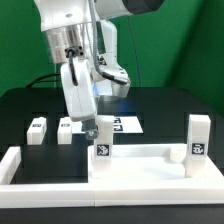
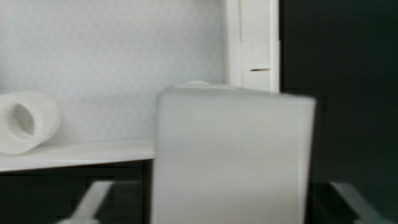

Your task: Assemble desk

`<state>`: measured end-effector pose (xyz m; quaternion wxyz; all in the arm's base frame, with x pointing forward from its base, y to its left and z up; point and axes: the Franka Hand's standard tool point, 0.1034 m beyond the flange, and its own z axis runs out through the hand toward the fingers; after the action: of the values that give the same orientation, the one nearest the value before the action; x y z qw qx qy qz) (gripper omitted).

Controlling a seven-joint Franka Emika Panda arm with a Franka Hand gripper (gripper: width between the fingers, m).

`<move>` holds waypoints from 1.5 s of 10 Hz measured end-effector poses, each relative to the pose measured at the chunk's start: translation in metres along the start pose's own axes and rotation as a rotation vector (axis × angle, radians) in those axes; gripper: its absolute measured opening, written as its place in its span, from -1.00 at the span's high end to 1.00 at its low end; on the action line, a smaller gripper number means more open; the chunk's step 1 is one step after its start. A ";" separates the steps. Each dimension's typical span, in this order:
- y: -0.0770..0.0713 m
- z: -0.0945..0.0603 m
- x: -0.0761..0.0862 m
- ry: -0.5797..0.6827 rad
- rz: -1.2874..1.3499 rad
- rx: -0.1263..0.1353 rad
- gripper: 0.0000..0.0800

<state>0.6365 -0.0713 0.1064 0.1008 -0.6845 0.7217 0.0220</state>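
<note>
Now the gripper [image 1: 96,130] hangs spread astride the upright leg block [image 1: 102,147], which stands directly beneath it and unpinched. The block's long axis is vertical, and it sits at the tabletop panel's [image 1: 145,165] corner on the exterior view's left.

The black table [image 1: 170,100] is filling most of the frame and is carrying a long low white border wall [image 1: 40,182], which is running along the lower edge and is turning up at the lower left. Inside it, in the lower right, the flat white tabletop panel [image 1: 150,168] is lying on the table, while one small leg block [image 1: 38,131] and a second leg block [image 1: 66,131] are lying close together at the middle left. The marker board [image 1: 128,124] is lying flat near the centre of the frame, behind the tabletop panel.
</note>
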 end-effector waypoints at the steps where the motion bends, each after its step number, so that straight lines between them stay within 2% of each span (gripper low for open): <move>1: -0.001 0.001 -0.005 0.023 -0.215 -0.004 -0.53; 3: -0.005 0.000 -0.023 0.026 -0.535 -0.004 -0.60; 7: -0.004 0.000 -0.018 0.035 -0.792 -0.016 -0.62; 8: -0.004 0.000 -0.015 0.058 -1.054 -0.040 -0.62; 9: -0.004 0.000 -0.017 0.057 -1.179 -0.051 -0.62; 11: -0.006 0.000 -0.021 0.053 -1.209 -0.050 -0.57; 12: -0.006 0.000 -0.021 0.053 -1.184 -0.049 -0.25; 13: -0.006 0.000 -0.021 0.054 -1.180 -0.049 -0.25; 14: -0.005 0.000 -0.018 0.057 -1.124 -0.051 0.18; 15: -0.004 0.000 -0.015 0.061 -1.006 -0.050 0.24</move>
<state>0.6410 -0.0567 0.1093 0.0614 -0.9500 0.3044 -0.0322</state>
